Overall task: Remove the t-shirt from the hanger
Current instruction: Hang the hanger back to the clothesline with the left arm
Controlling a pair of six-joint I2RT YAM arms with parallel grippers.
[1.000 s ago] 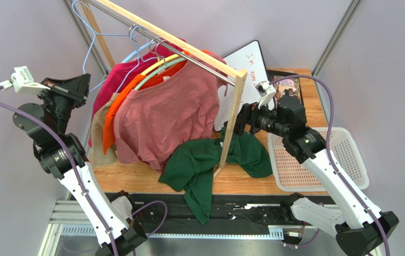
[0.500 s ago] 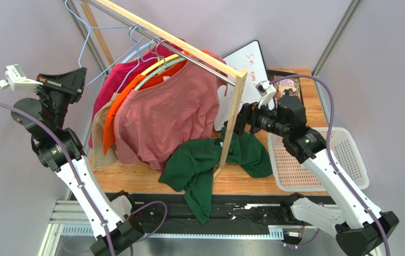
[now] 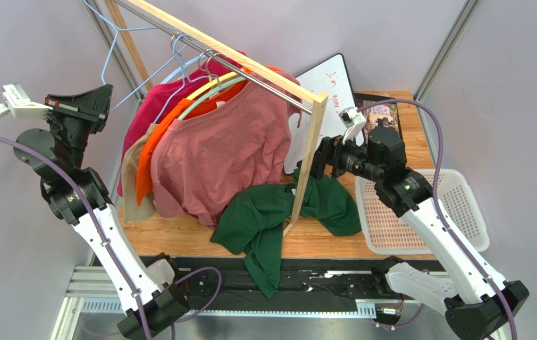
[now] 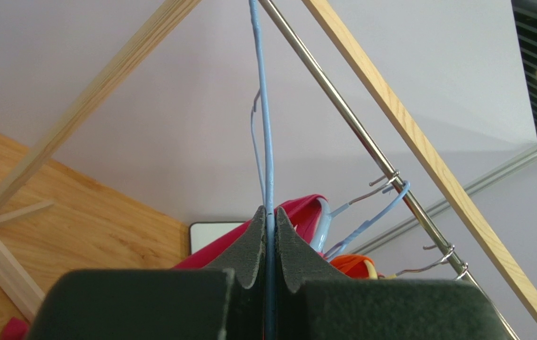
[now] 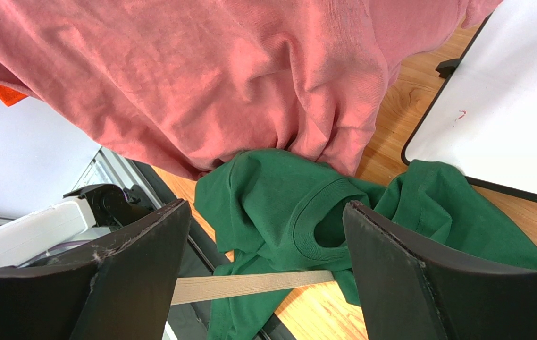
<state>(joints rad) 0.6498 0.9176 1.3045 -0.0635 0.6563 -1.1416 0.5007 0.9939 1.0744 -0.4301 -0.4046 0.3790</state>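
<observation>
My left gripper [image 3: 100, 99] is shut on a bare light-blue wire hanger [image 3: 108, 57], held up at the far left, beside the rack's end. In the left wrist view the wire [image 4: 263, 106] runs straight up from between the closed pads [image 4: 253, 241]. No cloth hangs on this hanger. A green t-shirt [image 3: 264, 219] lies crumpled on the table and droops over its front edge. My right gripper [image 3: 317, 164] stands open by the rack's wooden post, high above the green t-shirt [image 5: 285, 205], with nothing between its fingers [image 5: 144, 262].
A wooden rack with a metal rod [image 3: 250, 71] carries a pink shirt [image 3: 222, 152] and orange, magenta and beige garments on hangers. Its post [image 3: 310, 152] stands mid-table. A white basket [image 3: 456, 205] sits at the right, a whiteboard [image 3: 331, 81] behind.
My left gripper has lifted slightly up and to the left, carrying the blue hanger with it. The right arm and the green t-shirt have not moved.
</observation>
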